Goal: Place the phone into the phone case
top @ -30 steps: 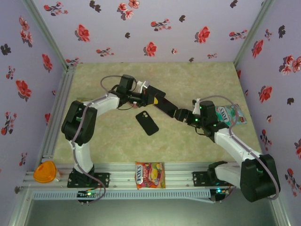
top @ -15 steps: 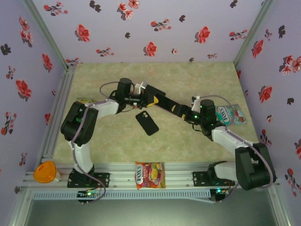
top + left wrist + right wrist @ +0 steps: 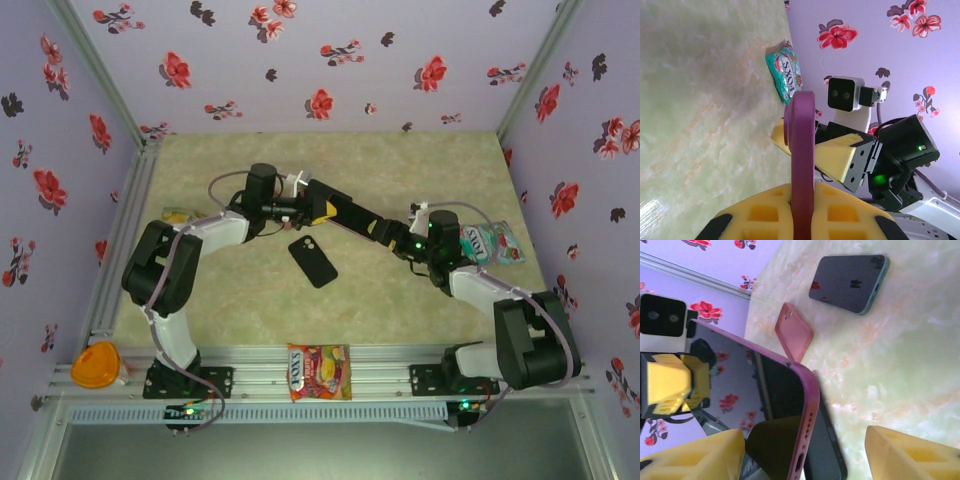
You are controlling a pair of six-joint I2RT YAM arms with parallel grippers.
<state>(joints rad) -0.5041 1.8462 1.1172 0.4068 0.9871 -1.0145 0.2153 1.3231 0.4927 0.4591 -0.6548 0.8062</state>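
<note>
My left gripper (image 3: 320, 205) (image 3: 801, 200) is shut on one end of a purple phone, holding it roughly flat, screen up, above the table. The phone's screen is dark and glossy, and a dark slab (image 3: 825, 455) lies on the table beneath it. My right gripper (image 3: 384, 233) (image 3: 805, 450) is open, straddling the phone's other end; one finger (image 3: 690, 455) is close to it and the other (image 3: 910, 455) stands well apart. A black phone (image 3: 313, 260) (image 3: 850, 282) lies back-up on the table below.
A small pink case (image 3: 794, 331) lies on the table near the black phone. Candy packets sit at the right wall (image 3: 490, 243) (image 3: 785, 75), the left edge (image 3: 178, 214) and the front rail (image 3: 319, 372). An orange object (image 3: 95, 365) rests at the front left corner.
My right gripper has moved left up to the free end of the purple phone and its jaws have narrowed. The left gripper, still shut on the phone, has risen slightly.
</note>
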